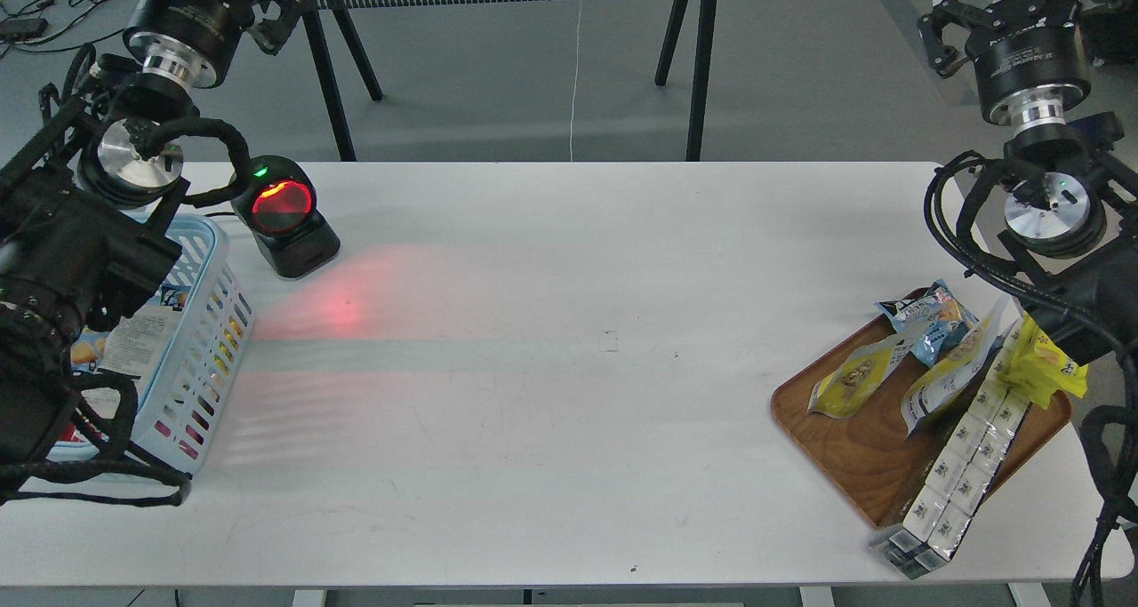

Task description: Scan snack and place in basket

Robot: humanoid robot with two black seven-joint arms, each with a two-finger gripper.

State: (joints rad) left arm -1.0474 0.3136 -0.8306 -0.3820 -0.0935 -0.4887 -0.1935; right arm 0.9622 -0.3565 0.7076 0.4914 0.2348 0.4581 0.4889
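Note:
The snack (855,378), a yellow pouch with a round picture of brown bits, lies on the left part of a brown wooden tray (867,451) at the table's right. A second similar pouch (953,369) leans beside it, showing a white printed side. The light-blue slotted basket (206,340) stands at the table's left edge, half hidden by my left arm, with packets inside. My left gripper (269,10) is raised at the top left, behind the table and far from the snack. My right gripper (944,34) is raised at the top right. Both look dark, and their fingers are not separable.
A black scanner (284,216) with a red lit window stands next to the basket and casts a red glow on the table. The tray also holds a light-blue packet (925,314), a bright-yellow packet (1049,363) and a long strip of white packs (965,456) overhanging the tray's front edge.

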